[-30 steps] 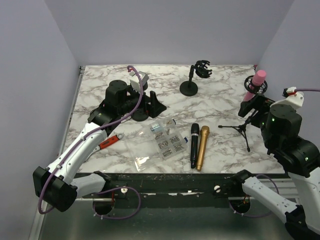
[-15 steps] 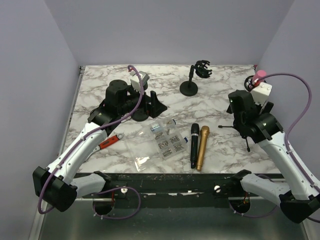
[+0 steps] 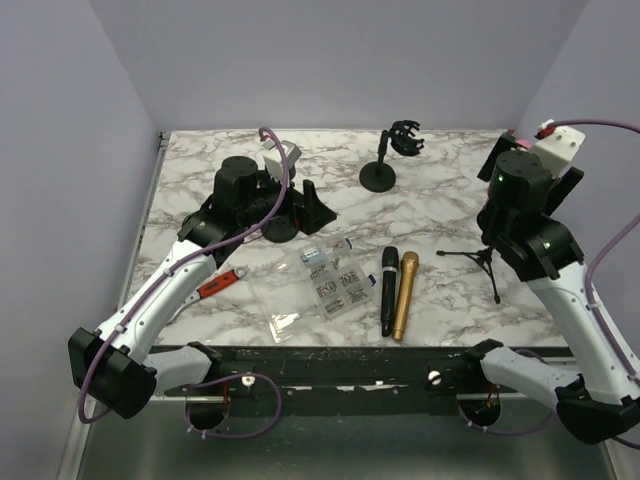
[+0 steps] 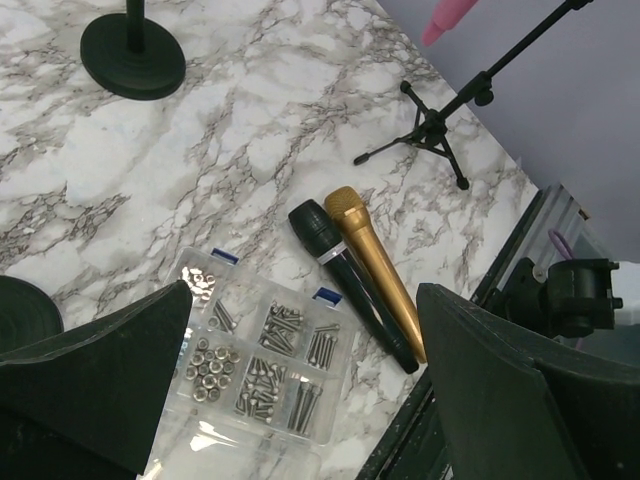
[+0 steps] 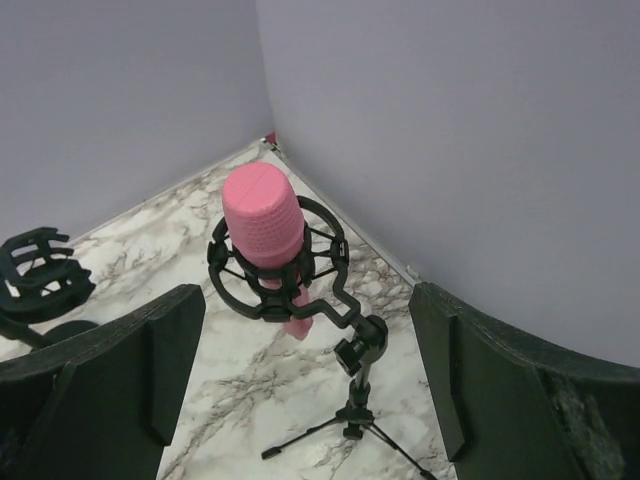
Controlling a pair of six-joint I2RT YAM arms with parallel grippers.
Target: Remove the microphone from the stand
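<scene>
Looking through right wrist: saw pink dome-topped mic (image 5: 262, 225) seated in black ring mount (image 5: 343, 255) on thin tripod stand (image 5: 352, 352), far right corner. Found right gripper (image 5: 305, 290) raised, tilted down at it, wide, empty. Found left gripper (image 4: 302, 290) wide too, over clear screw box (image 4: 260, 370). Caught only mic's tip from top.

Microphones: three. Pink mic (image 5: 262, 215), black mic (image 3: 388, 290), gold mic (image 3: 403, 296). Stands: three. Tripod stand (image 5: 356, 398), two round-base stands (image 3: 378, 177). Screw box (image 4: 265, 368): one.

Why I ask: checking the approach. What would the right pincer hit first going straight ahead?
Probably the pink microphone in its shock mount, straight ahead of the open right pincer; depth unclear.
</scene>
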